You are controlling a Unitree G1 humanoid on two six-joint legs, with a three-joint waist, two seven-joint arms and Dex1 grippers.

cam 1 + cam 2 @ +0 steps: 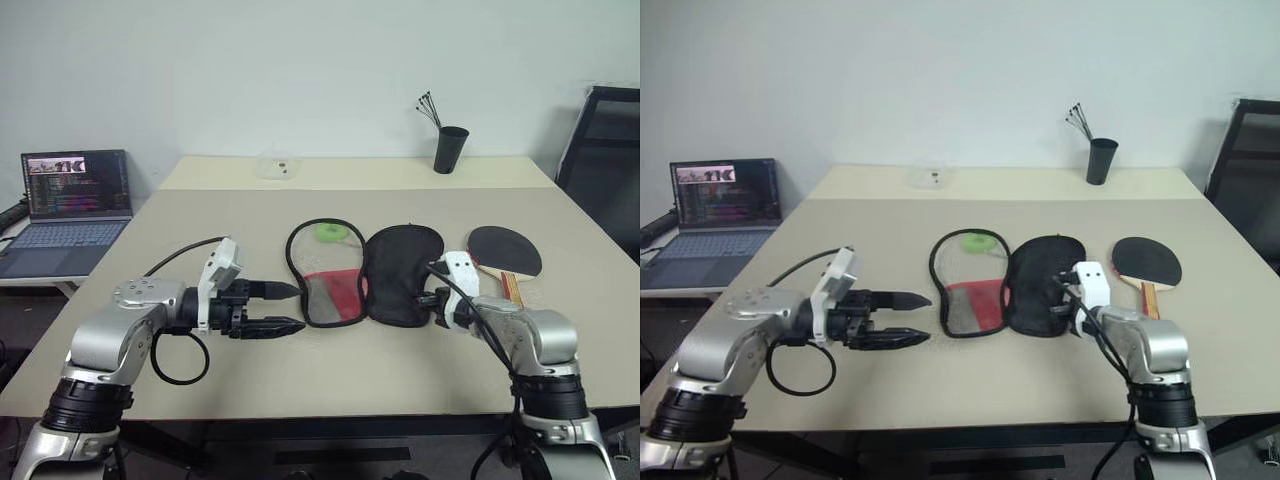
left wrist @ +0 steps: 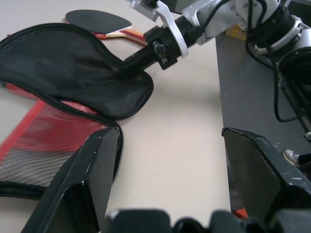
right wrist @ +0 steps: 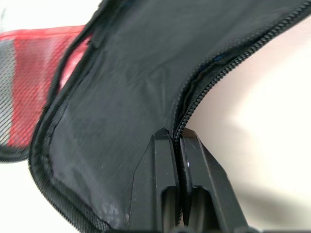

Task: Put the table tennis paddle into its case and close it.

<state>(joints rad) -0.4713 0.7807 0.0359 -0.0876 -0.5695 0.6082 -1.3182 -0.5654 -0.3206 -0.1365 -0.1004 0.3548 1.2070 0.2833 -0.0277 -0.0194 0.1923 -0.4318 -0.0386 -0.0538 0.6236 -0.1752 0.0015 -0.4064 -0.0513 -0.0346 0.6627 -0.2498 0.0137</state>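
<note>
The case (image 1: 402, 275) lies unzipped and spread flat in the middle of the table. Its left half (image 1: 330, 290) shows red mesh and a green tag; its right half is black fabric. My right gripper (image 1: 432, 296) is shut on the zipper edge of the black half (image 3: 146, 87), as the right wrist view shows with its fingers (image 3: 163, 160) pinched together. The table tennis paddle (image 1: 505, 250) rests on the table just right of the case, black face up, wooden handle toward me. My left gripper (image 1: 298, 307) stands open just left of the case, pointing at it, holding nothing.
A black cup (image 1: 450, 148) with pens stands at the far edge of the table (image 1: 200, 230), and a small clear container (image 1: 277, 167) lies at the back. A laptop (image 1: 75, 195) sits on a side table to the left. A black chair (image 1: 605, 150) stands at the right.
</note>
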